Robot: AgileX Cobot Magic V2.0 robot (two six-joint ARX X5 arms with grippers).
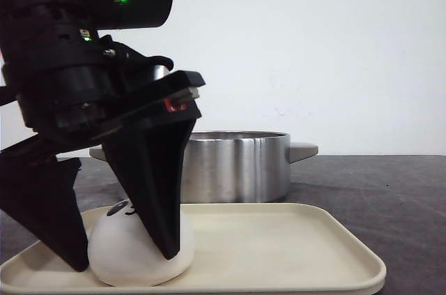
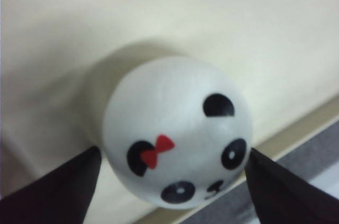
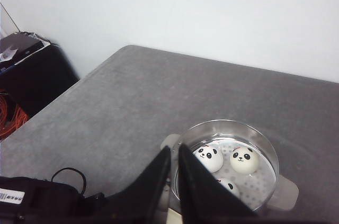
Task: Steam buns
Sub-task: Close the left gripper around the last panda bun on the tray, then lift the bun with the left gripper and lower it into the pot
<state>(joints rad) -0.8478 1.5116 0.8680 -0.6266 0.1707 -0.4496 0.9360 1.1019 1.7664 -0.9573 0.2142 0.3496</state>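
Observation:
One white panda-faced bun with a red bow sits on the cream tray near its left end. My left gripper is lowered over it and open, one black finger at each side of the bun, which looks unsqueezed. Behind the tray stands a steel pot. In the right wrist view, three more buns lie on the perforated insert inside the pot. My right gripper hangs above the pot's near side, shut, with nothing between its fingers.
The tray's edge runs close by the bun on its face side. The pot has side handles. The dark grey table ends at a rounded corner, with black equipment and orange cables beyond it.

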